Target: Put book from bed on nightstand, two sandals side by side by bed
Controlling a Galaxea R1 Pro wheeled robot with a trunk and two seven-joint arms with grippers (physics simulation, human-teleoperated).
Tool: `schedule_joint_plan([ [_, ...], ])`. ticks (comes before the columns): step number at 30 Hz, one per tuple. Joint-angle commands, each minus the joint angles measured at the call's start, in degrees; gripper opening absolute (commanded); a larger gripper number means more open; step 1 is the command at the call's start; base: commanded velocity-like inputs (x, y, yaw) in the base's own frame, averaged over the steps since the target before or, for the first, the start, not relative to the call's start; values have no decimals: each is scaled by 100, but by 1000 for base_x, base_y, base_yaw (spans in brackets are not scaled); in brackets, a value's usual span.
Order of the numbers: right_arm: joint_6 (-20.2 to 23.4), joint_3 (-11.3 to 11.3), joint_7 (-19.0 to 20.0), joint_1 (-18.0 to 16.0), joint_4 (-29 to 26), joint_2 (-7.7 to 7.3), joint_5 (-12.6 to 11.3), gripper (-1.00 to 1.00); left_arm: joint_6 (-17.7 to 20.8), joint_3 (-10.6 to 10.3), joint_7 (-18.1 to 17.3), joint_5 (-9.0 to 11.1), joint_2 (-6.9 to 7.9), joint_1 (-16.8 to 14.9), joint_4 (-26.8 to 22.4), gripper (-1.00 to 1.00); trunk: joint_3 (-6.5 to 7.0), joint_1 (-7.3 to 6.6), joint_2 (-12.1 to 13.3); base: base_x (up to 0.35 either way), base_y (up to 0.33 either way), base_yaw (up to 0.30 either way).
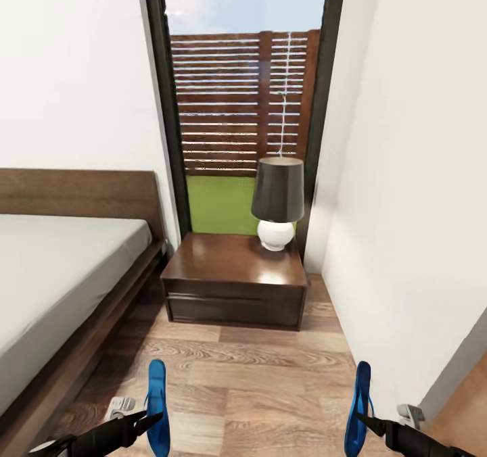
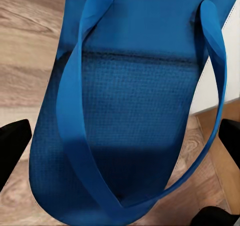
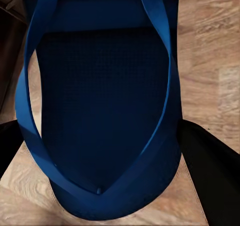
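I hold both blue sandals edge-up above the wood floor. My left gripper [image 1: 155,418] is shut on the left sandal [image 1: 157,381], close to the bed [image 1: 61,268] frame. In the left wrist view that sandal [image 2: 135,100] sits between the black fingers [image 2: 12,146]. My right gripper [image 1: 362,419] is shut on the other sandal [image 1: 362,382] near the right wall. The right wrist view has its sole [image 3: 100,100] between dark fingers [image 3: 210,176]. The nightstand [image 1: 223,261] stands ahead beside the bed's headboard. The book is out of view.
A lamp [image 1: 277,203] with a dark shade and white base takes the nightstand's right rear corner. Behind it is a tall dark-framed window [image 1: 243,105]. A white wall [image 1: 406,207] closes the right side, leaving a narrow floor strip [image 1: 250,376] between it and the bed.
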Motion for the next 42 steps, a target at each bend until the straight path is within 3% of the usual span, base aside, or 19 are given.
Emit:
schedule_joint_plan([
  [1, 11, -42, 22, -4, 4, 0, 14, -100, -60, -7, -8, 6, 2, -6, 5, -100, -6, 2, -2, 320, 0, 1],
  [14, 12, -42, 25, -4, 4, 0, 14, -100, -62, -7, -9, 6, 0, -6, 5, -100, -6, 2, -2, 264, 0, 40],
  [30, 13, -42, 16, -4, 4, 0, 14, -100, -67, -7, -1, 6, 1, -6, 5, -100, -6, 2, -2, 5, -6, 282],
  [42, 13, -42, 13, -4, 4, 0, 14, -100, -67, -7, 1, 6, -5, -3, 5, -100, -6, 2, -2, 0, -145, 292],
])
